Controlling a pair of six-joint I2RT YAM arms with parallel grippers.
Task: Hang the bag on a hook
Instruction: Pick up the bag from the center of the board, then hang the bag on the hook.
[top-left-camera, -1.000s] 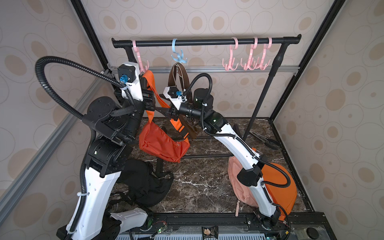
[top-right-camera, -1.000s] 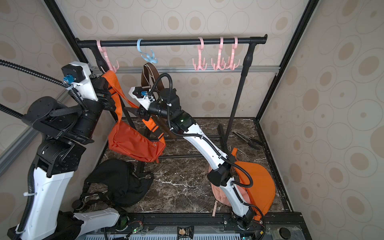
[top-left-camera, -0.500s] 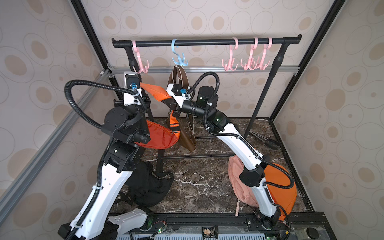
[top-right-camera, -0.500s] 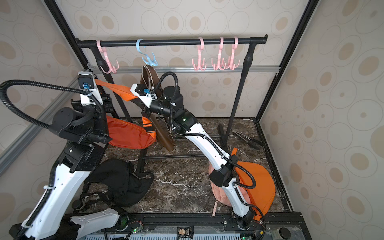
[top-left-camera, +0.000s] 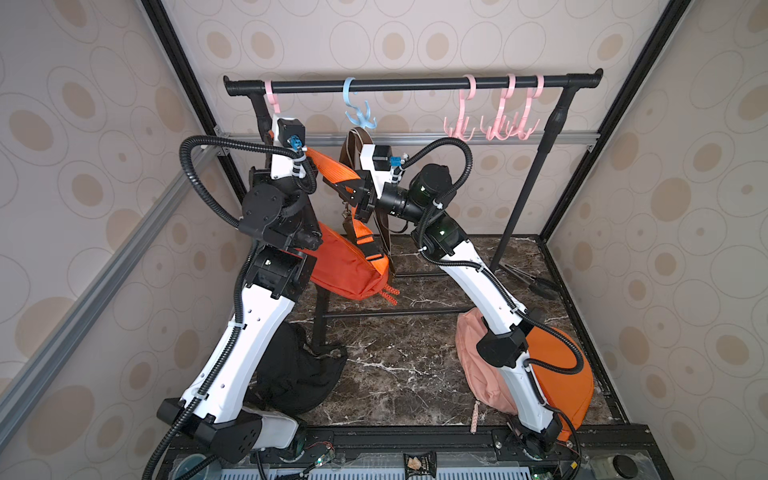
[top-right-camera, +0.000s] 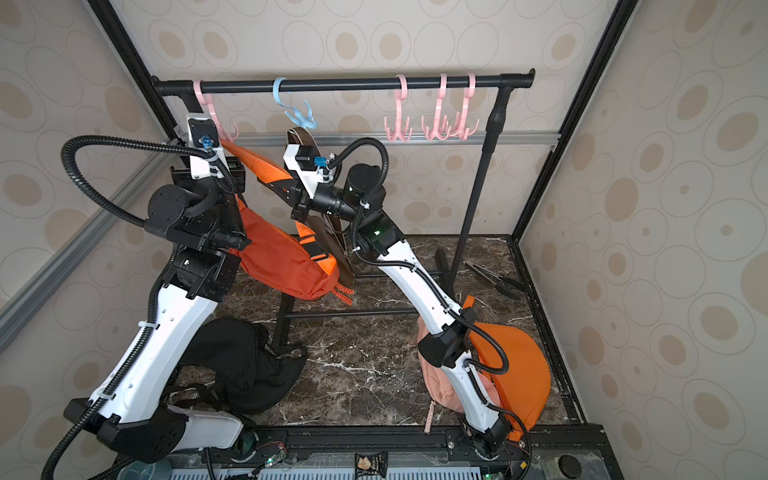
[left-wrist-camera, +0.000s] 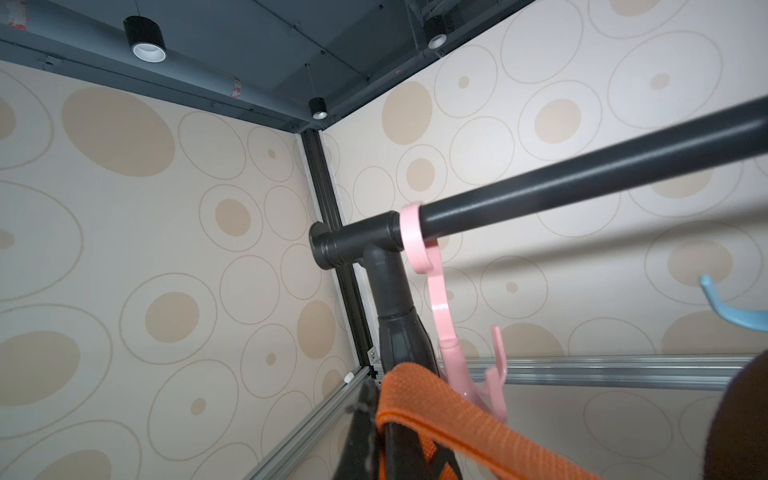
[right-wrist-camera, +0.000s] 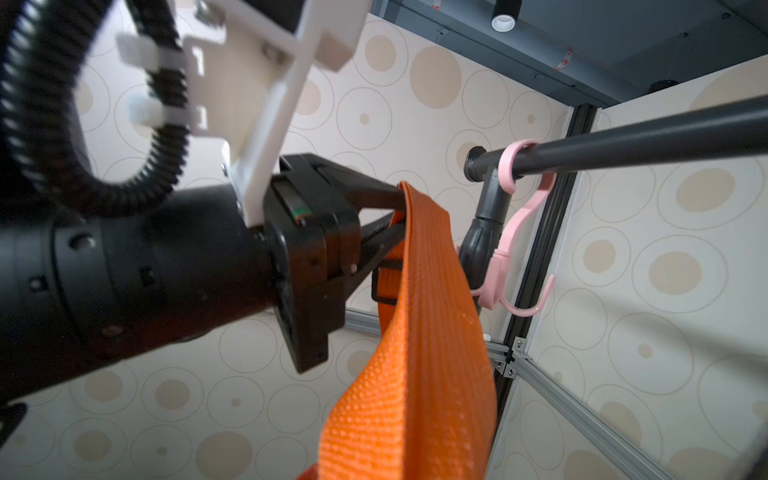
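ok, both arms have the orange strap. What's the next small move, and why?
Probably lift the strap slightly and carry it over a prong of the end pink hook. The left gripper and right gripper are shut on it, and in the left wrist view it sits beside the prongs, below their tips, not hooked.

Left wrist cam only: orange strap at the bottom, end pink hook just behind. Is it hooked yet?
Observer: No. The right wrist view shows the pink hook with its visible prong bare and the strap not over it.
Operator: Right side helping?
Observer: The right gripper is shut on the strap too, further along from the left gripper.
Operator: Bag itself?
Observer: In both top views the bag hangs below both grippers and looks clear of the floor.
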